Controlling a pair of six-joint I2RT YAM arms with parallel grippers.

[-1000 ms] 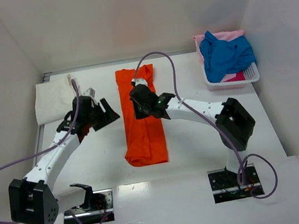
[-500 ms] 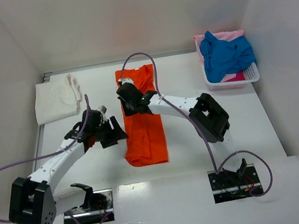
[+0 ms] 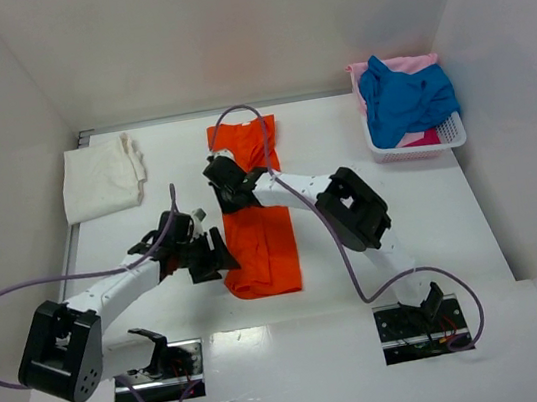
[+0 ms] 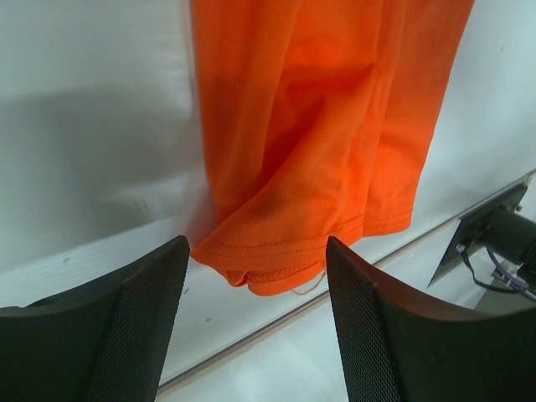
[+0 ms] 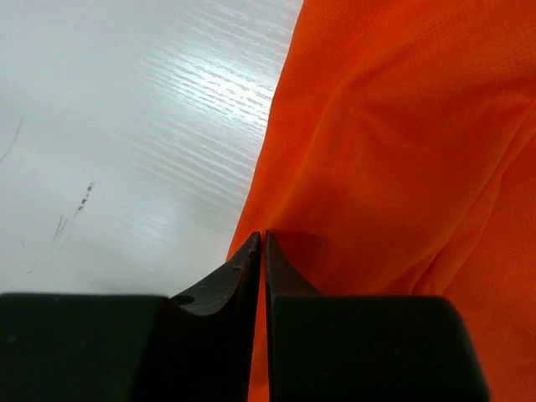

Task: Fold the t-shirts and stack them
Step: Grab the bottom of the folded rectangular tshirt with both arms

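Orange t-shirt (image 3: 272, 236): yours lies as a long folded strip on the middle of the table (image 3: 405, 231).
Right gripper (image 5: 260, 244): fingers pressed together, tips at the strip's left edge; you cannot tell if cloth is pinched.
Left gripper (image 4: 255, 251): jaws wide apart, holding nothing, with the strip's hem just ahead.

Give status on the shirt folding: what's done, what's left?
Done: white shirt lies folded at the far left. In hand: orange shirt is a long strip; right gripper shut at its left edge, left gripper open by its near corner. Left: folding it shorter, stacking, plus blue shirt and pink shirt in the basket.
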